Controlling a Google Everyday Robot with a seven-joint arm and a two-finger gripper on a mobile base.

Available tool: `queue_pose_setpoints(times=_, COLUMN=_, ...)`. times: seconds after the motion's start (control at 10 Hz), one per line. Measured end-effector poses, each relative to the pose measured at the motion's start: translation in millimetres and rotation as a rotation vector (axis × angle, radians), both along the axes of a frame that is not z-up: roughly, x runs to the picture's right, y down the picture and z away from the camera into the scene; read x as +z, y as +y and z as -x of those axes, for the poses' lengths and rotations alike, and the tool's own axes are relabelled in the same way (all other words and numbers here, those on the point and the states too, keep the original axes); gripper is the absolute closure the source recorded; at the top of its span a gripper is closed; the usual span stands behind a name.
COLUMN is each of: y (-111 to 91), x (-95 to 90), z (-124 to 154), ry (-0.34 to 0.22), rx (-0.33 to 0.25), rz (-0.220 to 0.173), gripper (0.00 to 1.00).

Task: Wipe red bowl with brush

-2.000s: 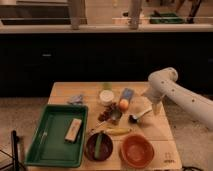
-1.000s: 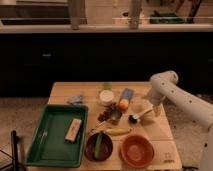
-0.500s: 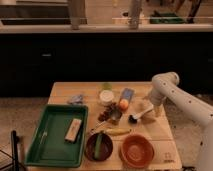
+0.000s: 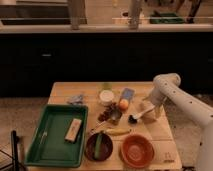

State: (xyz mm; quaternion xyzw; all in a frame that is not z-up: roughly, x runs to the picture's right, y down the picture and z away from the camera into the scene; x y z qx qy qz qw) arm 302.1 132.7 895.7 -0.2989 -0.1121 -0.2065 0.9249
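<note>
The red bowl (image 4: 137, 150) sits at the front right of the wooden table (image 4: 70, 91), orange-red and empty. The brush (image 4: 138, 117) has a dark round head low at the left and a white handle rising to the right. My gripper (image 4: 149, 111) is at the handle end of the brush, above the table a little behind the red bowl. The white arm (image 4: 176, 96) comes in from the right.
A dark maroon bowl (image 4: 99, 146) holding a green item stands left of the red bowl. A banana (image 4: 118, 132), a small orange fruit (image 4: 123, 104), a white cup (image 4: 106, 96) and a blue packet (image 4: 127, 93) crowd mid-table. A green tray (image 4: 45, 145) with a tan block (image 4: 73, 130) lies left.
The arm has come down and shifted slightly sideways. The brush stays near the same spot behind the red bowl.
</note>
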Motion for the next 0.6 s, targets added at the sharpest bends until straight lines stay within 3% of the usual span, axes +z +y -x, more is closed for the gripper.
queue_pose_setpoints(times=0.6, y=11.1, x=-0.6, z=17.2, ry=-0.079, rx=0.022, rz=0.022, gripper=0.20)
